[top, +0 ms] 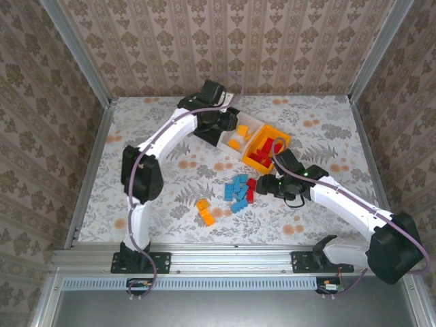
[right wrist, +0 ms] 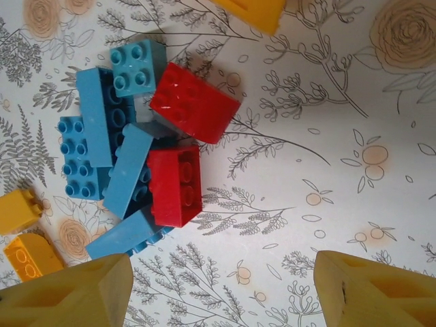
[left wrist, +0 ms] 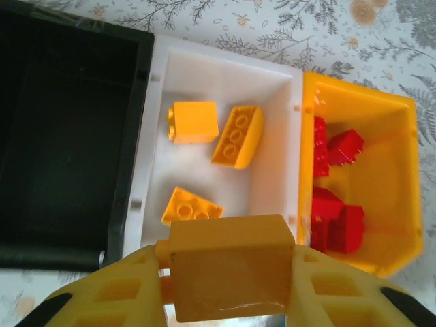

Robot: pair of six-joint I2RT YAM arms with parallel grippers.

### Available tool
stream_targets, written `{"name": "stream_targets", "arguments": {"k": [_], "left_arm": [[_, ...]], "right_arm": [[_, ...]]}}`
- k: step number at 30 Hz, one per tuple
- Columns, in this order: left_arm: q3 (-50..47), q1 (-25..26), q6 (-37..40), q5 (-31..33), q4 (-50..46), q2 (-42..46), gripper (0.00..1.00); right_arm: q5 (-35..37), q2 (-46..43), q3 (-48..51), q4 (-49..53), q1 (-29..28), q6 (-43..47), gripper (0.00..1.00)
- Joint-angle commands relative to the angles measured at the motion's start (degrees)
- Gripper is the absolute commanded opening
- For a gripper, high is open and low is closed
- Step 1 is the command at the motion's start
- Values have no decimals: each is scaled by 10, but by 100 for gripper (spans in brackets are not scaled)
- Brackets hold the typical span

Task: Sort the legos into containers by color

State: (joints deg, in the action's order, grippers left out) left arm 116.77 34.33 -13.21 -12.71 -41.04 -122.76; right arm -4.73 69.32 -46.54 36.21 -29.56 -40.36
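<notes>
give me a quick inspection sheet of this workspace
surface: floral table, flat
job's things: black bin, nothing seen inside; white bin holds three orange bricks; yellow bin holds red bricks; blue-and-red pile and two loose bricks, orange, on the table
clutter: nothing seen
grippers: left gripper over the white bin, jaws shut on an orange brick; right gripper beside the pile, jaws open
cables: purple cable along each arm
surroundings: wallpapered walls, metal frame

Bright even light, faint shadows; left wrist view blurs the close orange brick [left wrist: 228, 272] and yellow fingers [left wrist: 102, 300]
</notes>
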Motion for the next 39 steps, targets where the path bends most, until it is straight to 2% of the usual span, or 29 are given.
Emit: {"name": "stream_targets", "arguments": {"k": [1,3,8,12,15,20,24,30,39], "left_arm": [[62,3,6,-18,-51,-63,35],[96,7,10,-18,-70,-91,37],[134,17,14,-16,-93,-121,54],[135,21,15,-17,-101,-109,64],[116,21,15,-16,-102,-81,67],[7,19,12,-10,-72,19,69],[-127,15,7,-1,-39,118,69],[-313,8,-11,4,-4,249,70],[-450,-2,-29,10,8,352,71]], "right_arm": [[3,-16,3,10,-8,-13,72],[7,-14,1,14,-14,-14,72],[4,12,-6,9,-47,-24,72],[9,35,-23,10,-86,-30,72],[19,59,-34,12,-113,-30,72],[35,95,-31,-14,-122,-27,68],[36,147,-52,-30,-120,-10,60],[39,208,-77,-44,-107,7,55],[40,255,-90,-52,-81,22,42]]}}
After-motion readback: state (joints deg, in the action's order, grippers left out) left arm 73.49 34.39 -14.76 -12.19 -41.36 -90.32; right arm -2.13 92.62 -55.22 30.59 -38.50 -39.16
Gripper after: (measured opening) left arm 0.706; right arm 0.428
